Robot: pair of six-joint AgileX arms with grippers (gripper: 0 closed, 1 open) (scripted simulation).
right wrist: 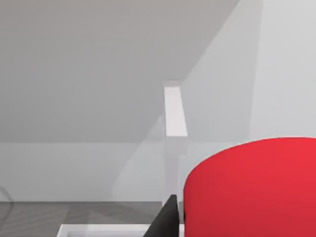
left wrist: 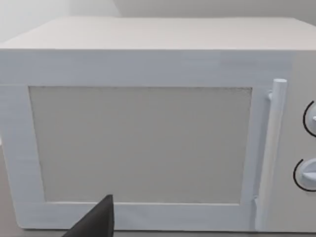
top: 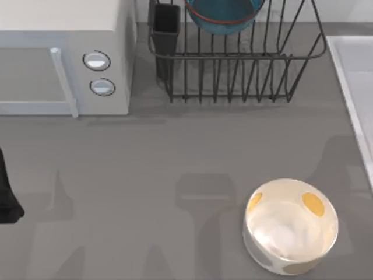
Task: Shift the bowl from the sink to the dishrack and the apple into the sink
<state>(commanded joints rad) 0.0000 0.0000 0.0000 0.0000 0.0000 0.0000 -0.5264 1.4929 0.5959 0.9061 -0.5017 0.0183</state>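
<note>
Teal bowl (top: 223, 14) sits in the dishrack (top: 236, 64); one apple (right wrist: 252, 190); jaws' state: cannot tell.

matt grey table (top: 175, 157). dishrack (top: 233, 70): thin dark wire, metal in look. teal bowl (top: 224, 14): smooth, red-rimmed. white bowl (top: 291, 227): glossy, ceramic-like sheen noted. apple (right wrist: 256, 187): smooth red. microwave (left wrist: 148, 123): matt white, plastic-like. sink (top: 355, 76): pale, smooth.

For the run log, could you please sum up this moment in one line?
bowl: in dishrack | apple: close before right wrist camera, by sink | left arm: parked at table's left
</note>
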